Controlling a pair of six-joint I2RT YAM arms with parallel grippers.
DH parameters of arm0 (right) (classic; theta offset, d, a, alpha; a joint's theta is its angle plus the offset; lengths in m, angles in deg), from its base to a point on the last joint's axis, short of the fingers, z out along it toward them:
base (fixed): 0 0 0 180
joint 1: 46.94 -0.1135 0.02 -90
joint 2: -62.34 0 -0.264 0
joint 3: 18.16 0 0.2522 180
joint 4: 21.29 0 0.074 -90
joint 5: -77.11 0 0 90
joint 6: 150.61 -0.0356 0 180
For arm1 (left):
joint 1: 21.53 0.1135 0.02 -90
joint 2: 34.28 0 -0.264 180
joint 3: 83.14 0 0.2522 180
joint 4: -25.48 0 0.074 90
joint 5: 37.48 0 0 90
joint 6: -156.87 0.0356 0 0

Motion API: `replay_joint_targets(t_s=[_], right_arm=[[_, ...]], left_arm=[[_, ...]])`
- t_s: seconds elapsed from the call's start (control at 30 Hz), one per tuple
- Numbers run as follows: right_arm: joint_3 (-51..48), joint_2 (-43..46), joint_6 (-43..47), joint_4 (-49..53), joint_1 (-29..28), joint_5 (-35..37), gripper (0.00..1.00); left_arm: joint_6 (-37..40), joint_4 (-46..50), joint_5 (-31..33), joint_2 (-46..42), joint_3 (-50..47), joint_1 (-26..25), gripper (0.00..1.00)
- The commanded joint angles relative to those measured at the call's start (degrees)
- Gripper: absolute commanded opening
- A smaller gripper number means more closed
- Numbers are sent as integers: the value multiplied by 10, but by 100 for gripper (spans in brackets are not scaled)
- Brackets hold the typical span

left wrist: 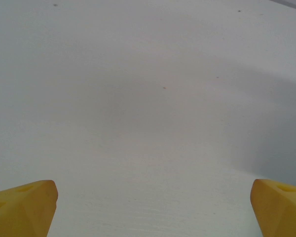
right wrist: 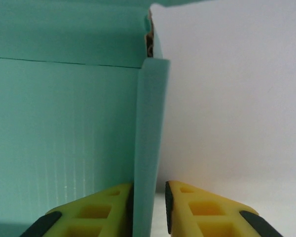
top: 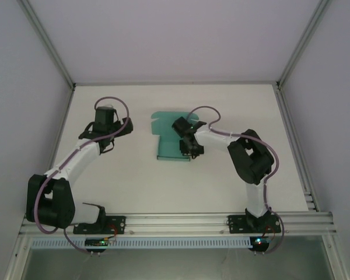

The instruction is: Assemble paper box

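Firstly, the top external view shows the whole white counter [top: 134, 181]. The teal paper box [top: 169, 140] lies near its middle, half folded, with a rounded flap flat on the far side. The right end effector [top: 189, 149] is at the near right corner of the box. The left end effector [top: 107, 114] is well apart from the box, on its left.

Only the right wrist view shows the detail of the contact. One upright side wall of the paper box [right wrist: 64, 123] stands between the yellow fingers [right wrist: 108, 202] of the right end effector [right wrist: 149, 185]. The left finger touches the wall, and a thin gap shows at the other finger, so the wall is not really pinched.

From the left wrist view, the left end effector [left wrist: 153, 182] is spread wide over bare counter [left wrist: 148, 98].
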Motion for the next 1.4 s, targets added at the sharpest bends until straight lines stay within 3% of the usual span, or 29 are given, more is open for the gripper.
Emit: replay_joint_targets(t_s=[0.0,0.17,0.3,0.37,0.47,0.53,0.6,0.8,0.93,1.0,1.17,1.37], right_arm=[[-13,34,-64,21,-12,2,34],[-20,93,-37,5,-11,52,48],[-16,160,51,8,-11,163,73],[-25,197,138,-22,-10,175,83],[-55,241,325,-120,7,116,96],[-63,253,456,-160,29,14,98],[-47,245,540,-161,46,-38,99],[35,169,657,-105,115,-156,94],[74,100,692,-57,125,-135,80],[93,75,693,-35,131,-153,76],[77,76,628,-55,135,-124,87],[6,163,491,-83,132,-58,91]], left_arm=[[27,-35,-56,4,9,2,99],[72,-57,-124,3,36,-8,99],[159,-67,-263,6,63,-19,100],[194,-66,-307,14,74,-27,100],[271,-33,-364,31,97,-39,100],[334,-1,-394,43,110,-49,100],[381,38,-396,56,124,-62,100],[444,97,-365,100,142,-84,100],[429,126,-333,147,175,-85,100],[427,136,-320,162,181,-86,94],[410,109,-322,150,157,-86,99],[338,42,-295,92,106,-86,100]])
